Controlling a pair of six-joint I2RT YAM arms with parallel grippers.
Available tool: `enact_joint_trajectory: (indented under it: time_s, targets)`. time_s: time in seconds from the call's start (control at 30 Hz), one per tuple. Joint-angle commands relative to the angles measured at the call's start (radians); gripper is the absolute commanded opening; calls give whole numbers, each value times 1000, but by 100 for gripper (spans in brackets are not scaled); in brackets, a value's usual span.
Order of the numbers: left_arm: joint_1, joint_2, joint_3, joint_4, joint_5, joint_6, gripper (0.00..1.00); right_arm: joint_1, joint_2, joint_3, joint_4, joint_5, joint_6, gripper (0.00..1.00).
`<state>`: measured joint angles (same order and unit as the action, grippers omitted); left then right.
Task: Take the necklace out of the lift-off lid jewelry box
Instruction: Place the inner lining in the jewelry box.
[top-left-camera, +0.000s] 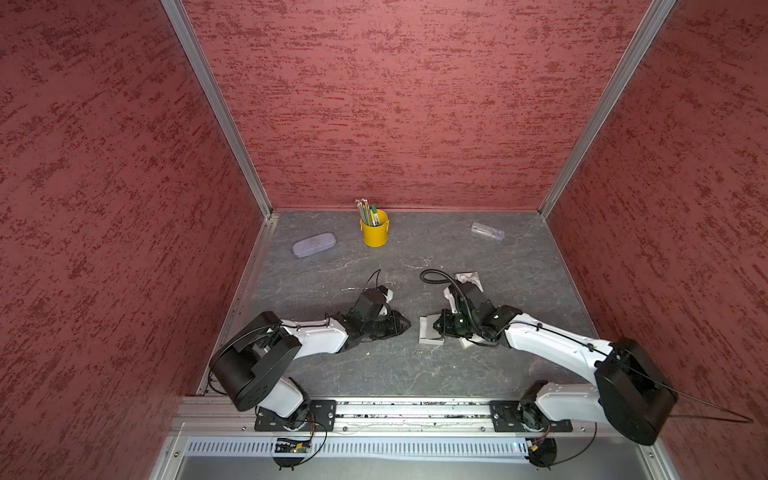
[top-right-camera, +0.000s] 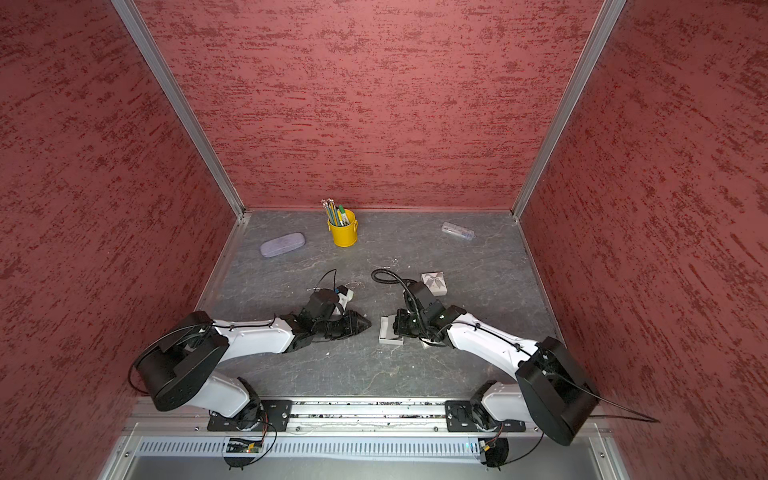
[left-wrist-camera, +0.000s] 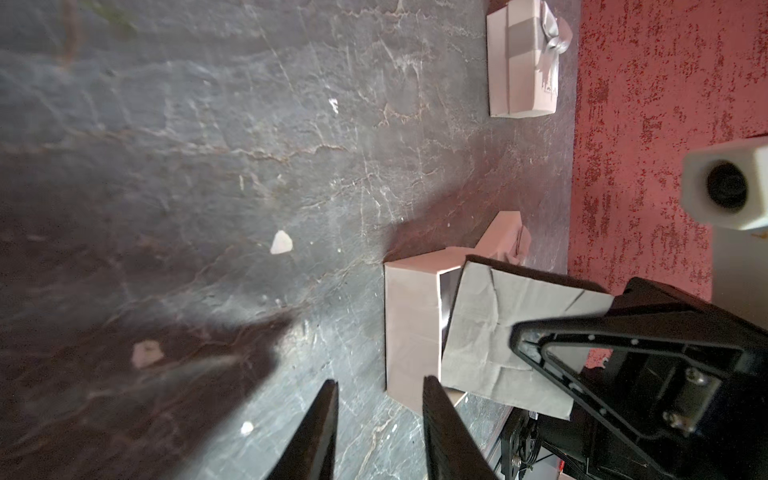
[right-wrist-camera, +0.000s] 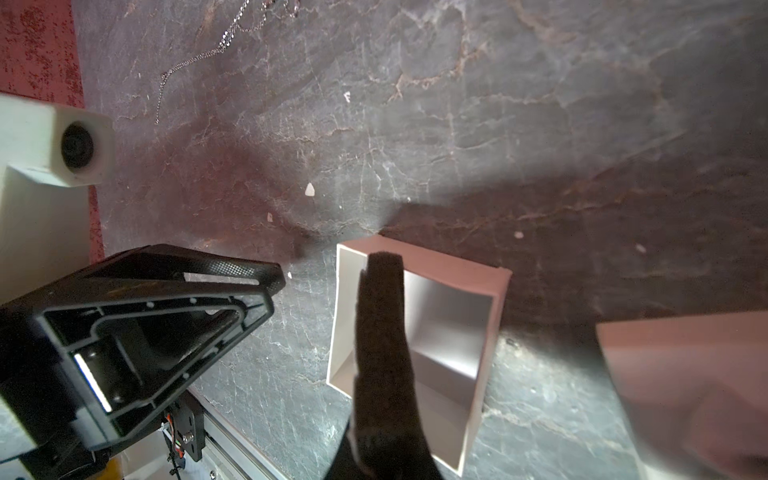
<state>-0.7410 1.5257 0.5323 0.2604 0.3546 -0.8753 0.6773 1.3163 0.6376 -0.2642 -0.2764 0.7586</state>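
Finds the necklace (right-wrist-camera: 226, 36) already out of its carton, strung loose over the bare bench (top-left-camera: 415, 374) near the left arm's wrist camera (right-wrist-camera: 79, 145). Shows the jewelry box (right-wrist-camera: 446, 299) as an open pale pink base with white inner walls, resting on the bench between the two arms in both top views. Has the right claw (right-wrist-camera: 383, 259) reaching down over the open mouth of that base with its fingers closed on a thin grey sheet. Catches, from the left wrist view, that creased grey sheet (left-wrist-camera: 498, 332) across the open mouth of the base and up against the right claw. Sets the left claw (left-wrist-camera: 378, 380) low over the bench just beside the base, fingers apart with only bench between them, touching nothing. Places a bow-tied pink package (left-wrist-camera: 519, 83) farther back, clear of both claws, and another pink piece (right-wrist-camera: 685, 374) near the base on the right arm's side. Lines the far end of the bench with a lilac spectacle case (top-left-camera: 313, 244), a yellow cup of pencils (top-left-camera: 375, 233) and a clear tube (top-left-camera: 487, 231), all well apart from one another.
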Motion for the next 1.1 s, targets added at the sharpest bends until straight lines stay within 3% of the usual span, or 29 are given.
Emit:
enact_joint_trajectory:
  time_s: [0.0,0.3,0.6,0.73,1.07]
  targets:
    - [-13,30,19,76,-5,-36,35,5,28,-16,85,-36,-3,9]
    - [-43,30,-20,93,-53,-132,34,6,132,-11,225,-174,-32,8]
    - [-56,-135,-89,-27,-153,-162,31,53,238,10,366,-233,13,9]
    - [-76,-188,-101,-74,-186,-170,31,67,248,49,317,-172,18,37]
    - [-81,-226,-115,-98,-222,-178,31,84,203,165,71,-26,-43,52]
